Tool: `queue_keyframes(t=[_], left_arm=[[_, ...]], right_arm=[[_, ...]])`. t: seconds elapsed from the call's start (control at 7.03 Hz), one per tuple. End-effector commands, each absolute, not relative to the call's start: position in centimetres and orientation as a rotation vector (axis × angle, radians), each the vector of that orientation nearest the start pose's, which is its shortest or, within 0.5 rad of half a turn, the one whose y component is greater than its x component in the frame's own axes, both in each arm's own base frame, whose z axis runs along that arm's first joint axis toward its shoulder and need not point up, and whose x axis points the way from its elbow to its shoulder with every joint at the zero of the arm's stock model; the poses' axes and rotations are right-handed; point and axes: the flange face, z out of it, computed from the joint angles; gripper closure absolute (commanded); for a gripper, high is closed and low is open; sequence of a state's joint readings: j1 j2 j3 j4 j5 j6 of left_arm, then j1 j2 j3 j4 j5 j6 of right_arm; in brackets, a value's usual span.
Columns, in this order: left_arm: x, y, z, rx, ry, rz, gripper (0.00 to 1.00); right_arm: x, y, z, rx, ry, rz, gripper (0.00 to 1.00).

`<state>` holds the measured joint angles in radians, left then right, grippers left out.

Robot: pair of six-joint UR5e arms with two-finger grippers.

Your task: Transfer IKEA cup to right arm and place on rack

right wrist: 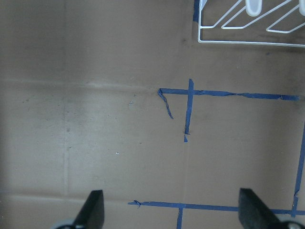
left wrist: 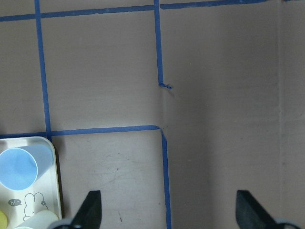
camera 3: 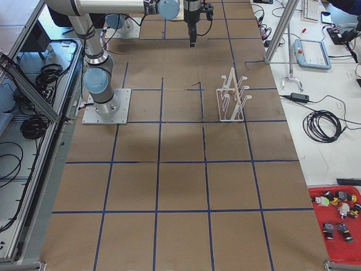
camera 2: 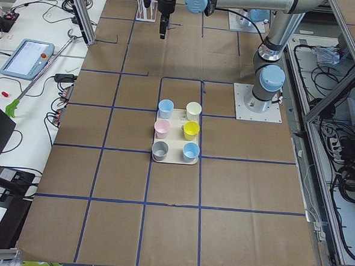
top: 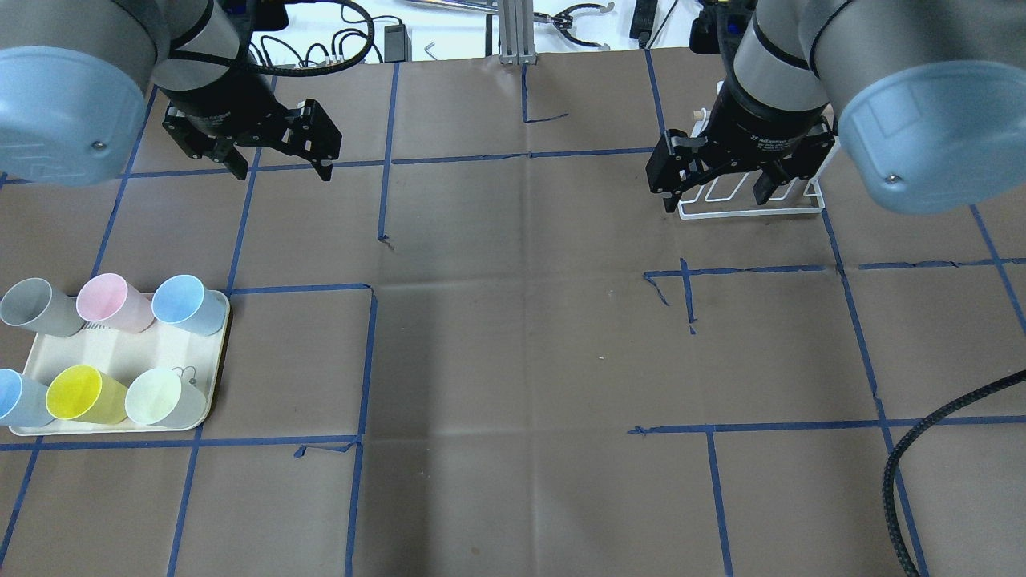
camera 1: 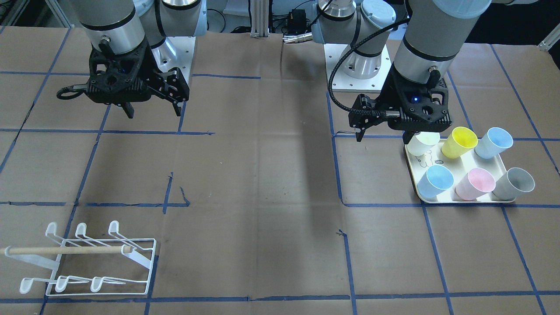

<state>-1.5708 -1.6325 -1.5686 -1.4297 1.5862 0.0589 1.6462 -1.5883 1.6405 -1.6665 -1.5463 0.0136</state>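
Several IKEA cups stand on a cream tray (top: pixel 112 353): grey (top: pixel 36 306), pink (top: pixel 108 302), two blue (top: pixel 186 303), yellow (top: pixel 80 394) and pale white (top: pixel 160 397). My left gripper (top: pixel 282 170) is open and empty, high above the table beside the tray; in the front view it (camera 1: pixel 384 135) hangs over the pale cup (camera 1: pixel 425 142). My right gripper (top: pixel 713 196) is open and empty, high above the table near the white wire rack (camera 1: pixel 100 262). In the overhead view the rack (top: pixel 789 207) is partly hidden behind it.
Brown paper with blue tape lines covers the table (top: pixel 521 336). The left wrist view shows the tray's corner (left wrist: pixel 45 193) and a blue cup (left wrist: pixel 21 167). The right wrist view shows the rack's edge (right wrist: pixel 248 40). A black cable (top: pixel 906 465) lies at the near right.
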Motion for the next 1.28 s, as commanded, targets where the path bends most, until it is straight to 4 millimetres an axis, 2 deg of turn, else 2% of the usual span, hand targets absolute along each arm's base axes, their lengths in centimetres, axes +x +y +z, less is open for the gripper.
queue_keyframes(t=[0.0, 0.85, 1.0, 1.14], left_arm=[[-13.2, -52.7, 47.0, 0.09, 3.12, -0.121, 0.0], [-12.8, -52.4, 47.2, 0.083, 3.121, -0.126, 0.0], [-12.2, -52.6, 47.1, 0.076, 3.127, -0.124, 0.0], [-10.5, -52.5, 46.7, 0.029, 3.135, -0.106, 0.0]], right_arm=[[17.2, -47.7, 47.2, -0.096, 3.113, -0.065, 0.0], [17.2, -47.7, 47.1, -0.099, 3.113, -0.065, 0.0], [17.2, -47.7, 47.1, -0.096, 3.113, -0.065, 0.0], [17.2, -47.7, 47.1, -0.099, 3.113, -0.065, 0.0]])
